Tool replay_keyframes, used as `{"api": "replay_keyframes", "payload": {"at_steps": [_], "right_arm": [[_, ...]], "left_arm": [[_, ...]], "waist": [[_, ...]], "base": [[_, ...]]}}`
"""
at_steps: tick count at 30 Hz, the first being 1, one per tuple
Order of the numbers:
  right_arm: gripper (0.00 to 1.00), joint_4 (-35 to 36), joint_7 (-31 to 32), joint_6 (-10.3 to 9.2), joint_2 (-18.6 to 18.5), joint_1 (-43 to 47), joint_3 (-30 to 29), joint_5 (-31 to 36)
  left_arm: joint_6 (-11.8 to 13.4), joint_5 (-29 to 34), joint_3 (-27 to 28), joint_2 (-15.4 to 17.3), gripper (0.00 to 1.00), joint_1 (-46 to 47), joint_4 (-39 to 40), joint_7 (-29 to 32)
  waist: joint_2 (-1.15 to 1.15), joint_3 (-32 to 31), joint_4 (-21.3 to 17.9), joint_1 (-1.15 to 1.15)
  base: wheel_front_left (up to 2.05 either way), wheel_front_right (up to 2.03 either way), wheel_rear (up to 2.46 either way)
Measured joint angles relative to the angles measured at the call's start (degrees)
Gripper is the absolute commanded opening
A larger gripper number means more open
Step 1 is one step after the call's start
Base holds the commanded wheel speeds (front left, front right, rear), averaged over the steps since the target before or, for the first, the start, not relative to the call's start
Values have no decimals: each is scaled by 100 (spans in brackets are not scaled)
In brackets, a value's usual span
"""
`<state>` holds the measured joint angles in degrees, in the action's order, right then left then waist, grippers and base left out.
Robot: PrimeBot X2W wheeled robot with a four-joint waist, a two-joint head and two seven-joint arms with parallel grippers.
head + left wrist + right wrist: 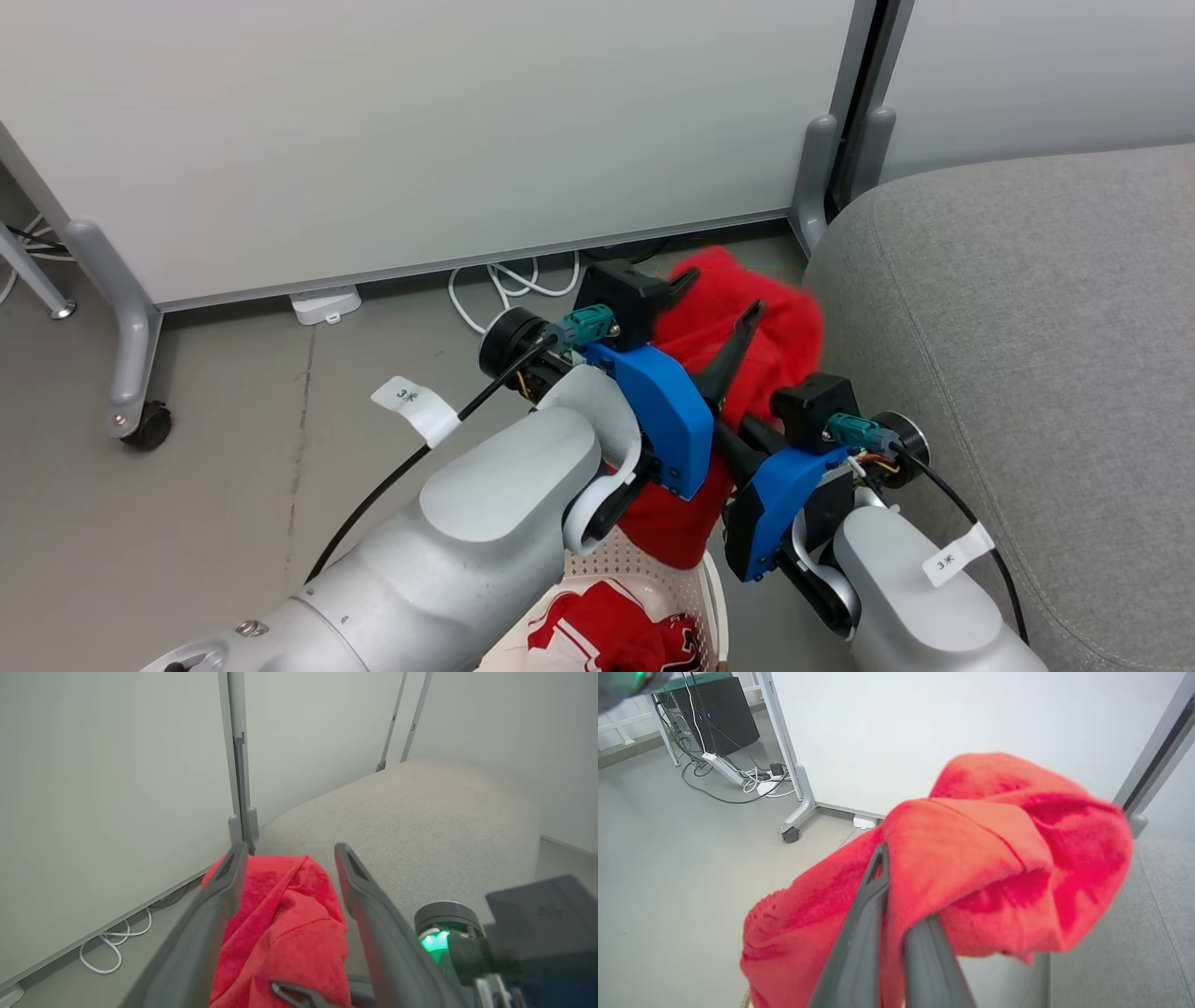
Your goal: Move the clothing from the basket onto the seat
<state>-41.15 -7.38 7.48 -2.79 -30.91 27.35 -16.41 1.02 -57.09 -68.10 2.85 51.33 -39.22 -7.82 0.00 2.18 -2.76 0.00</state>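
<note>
Where the head view meets its lower edge, item one: the basket, cream with a perforated wall, holding red-and-white clothing bunched inside.

Item two: right tool. Its jaws are pressed almost together with a fold of the lifted red garment pinched between them. The cloth drapes over the right finger only and spreads to both sides of the jaws in the right wrist view.

Item three: left tool. Its jaws are spread wide, one finger on each side of the same garment. In the left wrist view the cloth lies loose between the fingers, gripped by neither.

Item four: the lifted garment itself. It is plain red, crumpled, held above the basket's far corner, with its upper end blurred. That end is just beside the rounded edge of the seat, though whether it touches cannot be told.

Item five: the seat, light grey upholstery with a stitched seam, on the robot's right, with no clothing seen on it.

Item six: grey floor, with a coiled white cable and a small white box at the foot of the partition.

Item seven: pale partition panel on grey legs with a black caster.
</note>
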Motion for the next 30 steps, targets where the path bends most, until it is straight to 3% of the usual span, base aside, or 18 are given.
{"api": "replay_keyframes", "payload": {"at_steps": [8, 15, 22, 30], "right_arm": [[0, 1, -37, 0, 0, 9, -102, 0], [0, 194, -49, 0, 0, 43, -193, 13], [0, 465, 38, 0, -1, 142, -344, 158], [0, 871, 216, 0, -1, 402, -512, 264]], "left_arm": [[4, -21, 104, 70, 100, -165, -29, -475], [152, 342, 505, 567, 100, -723, 398, -710], [350, 1466, 1797, 1091, 100, -1758, 1583, -725], [194, 2633, 3007, 1262, 100, -3156, 2412, -725]], "waist": [[0, -9, 43, 0], [0, 39, 78, 0], [0, 106, 118, 0], [0, 84, 36, 0]], "base": [[0, 0, 0], [0, 0, 0], [0, 0, 0], [0, 0, 0]]}}
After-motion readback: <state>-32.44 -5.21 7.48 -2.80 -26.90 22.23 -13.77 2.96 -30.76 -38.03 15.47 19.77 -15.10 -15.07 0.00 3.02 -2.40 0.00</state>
